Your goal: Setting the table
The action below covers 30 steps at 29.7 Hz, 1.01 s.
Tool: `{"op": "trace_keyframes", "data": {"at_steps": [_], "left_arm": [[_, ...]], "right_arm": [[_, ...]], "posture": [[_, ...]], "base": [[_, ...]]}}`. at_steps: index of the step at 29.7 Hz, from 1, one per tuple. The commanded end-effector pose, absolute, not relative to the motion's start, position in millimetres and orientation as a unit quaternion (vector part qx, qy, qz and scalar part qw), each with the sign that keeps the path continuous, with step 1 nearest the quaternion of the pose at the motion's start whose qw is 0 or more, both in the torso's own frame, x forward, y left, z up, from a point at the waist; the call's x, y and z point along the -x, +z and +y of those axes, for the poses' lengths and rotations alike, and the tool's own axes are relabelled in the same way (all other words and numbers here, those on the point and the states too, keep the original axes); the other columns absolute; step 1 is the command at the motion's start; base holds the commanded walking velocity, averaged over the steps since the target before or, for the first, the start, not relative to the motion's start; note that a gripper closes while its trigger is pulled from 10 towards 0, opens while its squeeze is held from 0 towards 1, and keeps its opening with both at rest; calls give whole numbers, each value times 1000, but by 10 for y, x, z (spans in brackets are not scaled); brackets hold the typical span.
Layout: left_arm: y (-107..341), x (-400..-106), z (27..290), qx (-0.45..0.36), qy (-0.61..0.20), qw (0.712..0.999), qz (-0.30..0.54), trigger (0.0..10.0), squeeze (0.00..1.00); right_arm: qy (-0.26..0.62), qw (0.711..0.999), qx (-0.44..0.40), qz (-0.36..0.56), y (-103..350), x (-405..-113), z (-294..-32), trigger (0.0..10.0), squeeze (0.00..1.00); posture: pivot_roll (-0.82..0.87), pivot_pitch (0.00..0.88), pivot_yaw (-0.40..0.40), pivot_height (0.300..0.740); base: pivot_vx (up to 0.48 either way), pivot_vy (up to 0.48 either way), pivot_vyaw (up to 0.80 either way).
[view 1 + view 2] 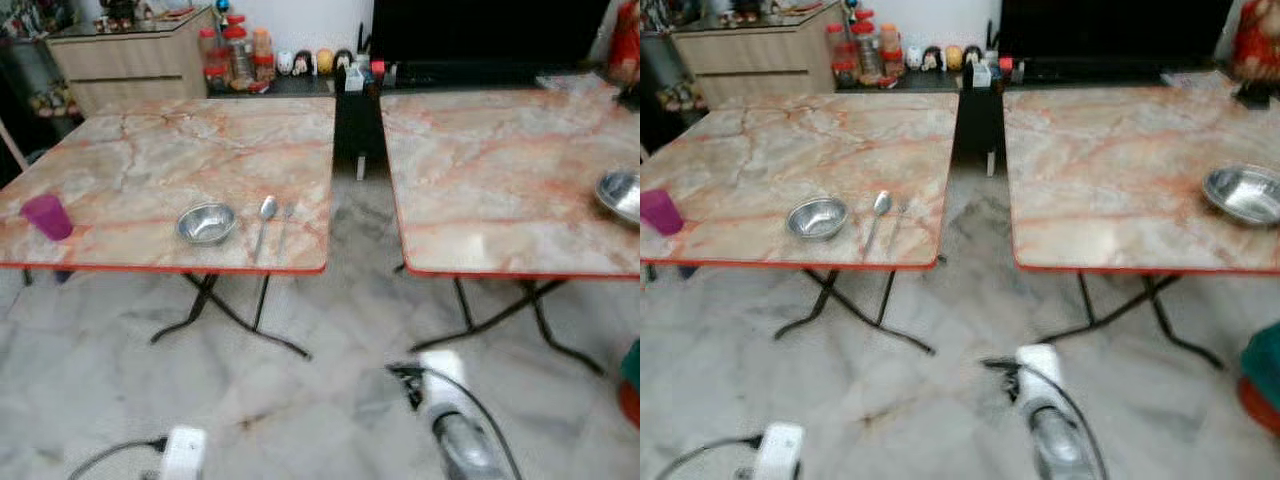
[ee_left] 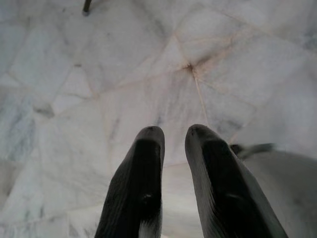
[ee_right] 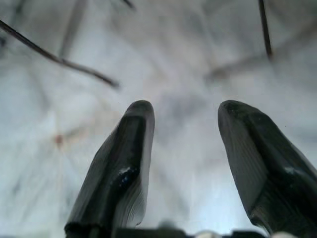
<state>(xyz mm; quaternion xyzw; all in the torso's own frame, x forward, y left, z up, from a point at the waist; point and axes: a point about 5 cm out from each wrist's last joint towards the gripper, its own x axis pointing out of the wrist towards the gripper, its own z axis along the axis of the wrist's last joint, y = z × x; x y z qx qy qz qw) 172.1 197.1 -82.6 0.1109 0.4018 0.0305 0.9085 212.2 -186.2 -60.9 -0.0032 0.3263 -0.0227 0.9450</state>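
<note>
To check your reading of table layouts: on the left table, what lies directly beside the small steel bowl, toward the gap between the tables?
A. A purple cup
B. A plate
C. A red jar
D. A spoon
D: the spoon lies just beside the small steel bowl on the left table; the purple cup stands on the bowl's other side.

Two marble-top tables, left table and right table, stand apart. Left holds purple cup, small bowl, spoon — right holds larger bowl near its edge.

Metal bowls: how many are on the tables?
2. One bowl sits near the front edge of the left table, beside a spoon. The other bowl is at the right table's right side.
</note>
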Motion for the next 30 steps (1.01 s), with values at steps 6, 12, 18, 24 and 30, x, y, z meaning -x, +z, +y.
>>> {"op": "trace_keyframes", "data": {"at_steps": [6, 12, 18, 24, 30], "left_arm": [[-796, -1758, 2070, -127, 33, 907, 401, 10000, 0], [-785, -1780, 2081, -128, 38, 907, 399, 10000, 0], [-810, -1741, 2049, -125, 35, 905, 405, 10000, 0], [-819, -1731, 2033, -113, 43, 905, 408, 10000, 0], [-824, -1723, 2042, -115, 45, 903, 412, 10000, 0]], "right_arm": [[-52, 921, -17, 387, -748, -1949, -1843, 10000, 0], [-52, 917, -25, 396, -761, -1942, -1828, 10000, 0], [-47, 919, -43, 388, -728, -2021, -1763, 10000, 0], [-41, 921, -45, 385, -710, -2058, -1750, 10000, 0], [-48, 919, -52, 388, -713, -2051, -1773, 10000, 0]], "posture": [[65, 0, 35, 740], [67, 0, 40, 740], [69, 0, 37, 740], [76, 5, 30, 740], [73, 7, 32, 740]], "base": [[0, 434, 0], [0, 116, 0], [0, 0, 0], [0, 0, 0], [0, 82, 0]]}}
